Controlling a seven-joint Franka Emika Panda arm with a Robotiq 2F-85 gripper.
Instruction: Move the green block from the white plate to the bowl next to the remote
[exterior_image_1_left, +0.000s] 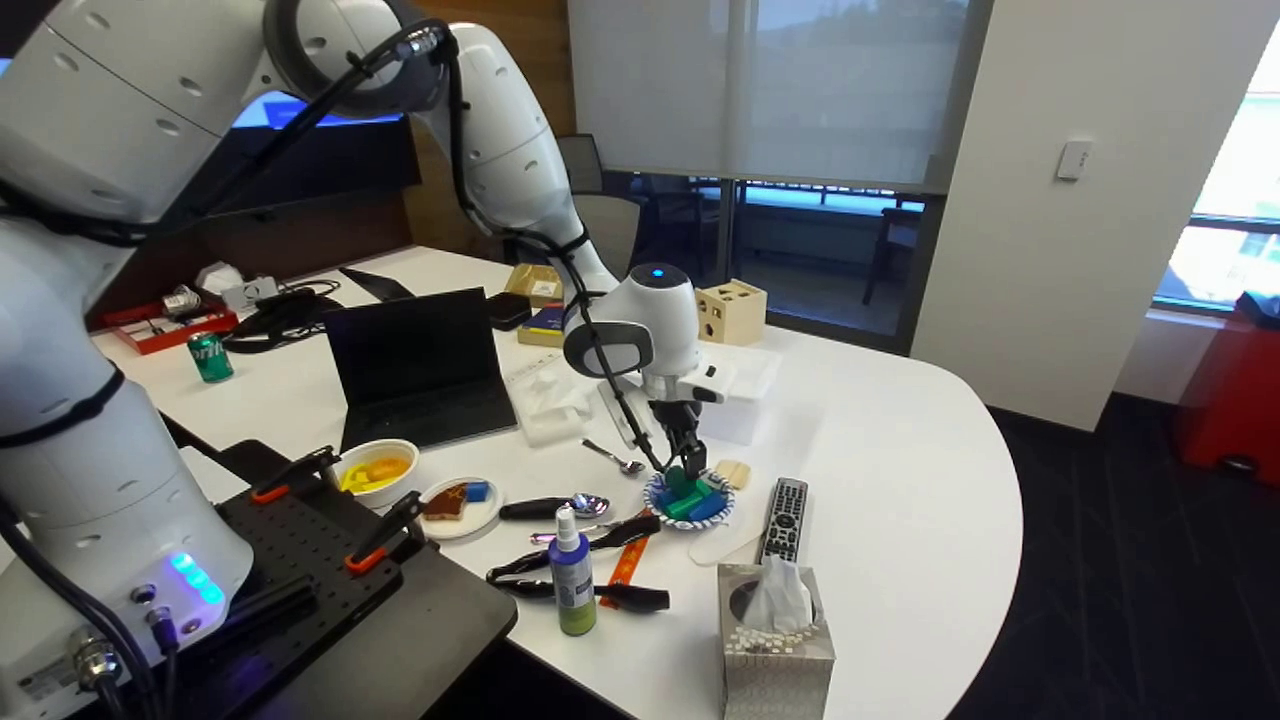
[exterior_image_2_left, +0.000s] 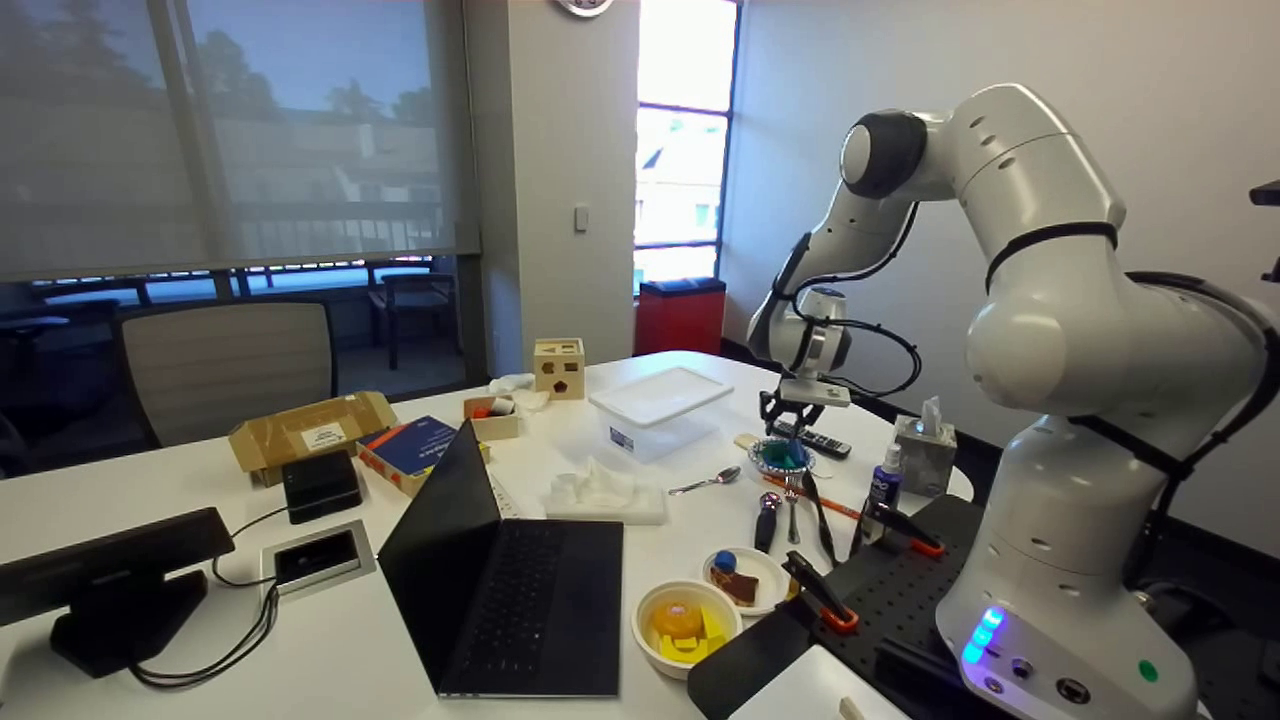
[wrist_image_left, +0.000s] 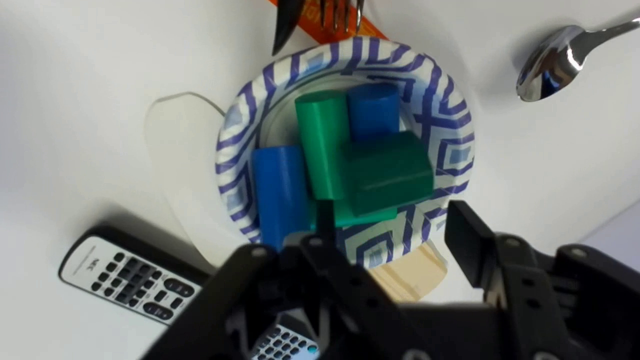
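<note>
White tabletop (exterior_image_1_left: 900, 440), cluttered; gripper (wrist_image_left: 391, 207) over the bowl (wrist_image_left: 452, 150) near the remote (wrist_image_left: 135, 280), fingers (wrist_image_left: 467, 245) apart, presumably so the dark green block (wrist_image_left: 392, 175), likely the target, rests free on other blocks (wrist_image_left: 280, 190) inside.

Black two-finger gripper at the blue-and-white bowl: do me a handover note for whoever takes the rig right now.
Gripper: black two-finger gripper open at the round blue-and-white patterned bowl, holding nothing.
Things: dark green flat-sided block in the bowl, apparently atop another green block and a blue block. Slim grey rectangular remote beside the bowl, apart. Round white plate holds a brown piece and a blue piece, no green showing.
Done: transfer looks complete, though which green block came off the plate can't be told.
Left: probably just lifting the gripper clear.
</note>
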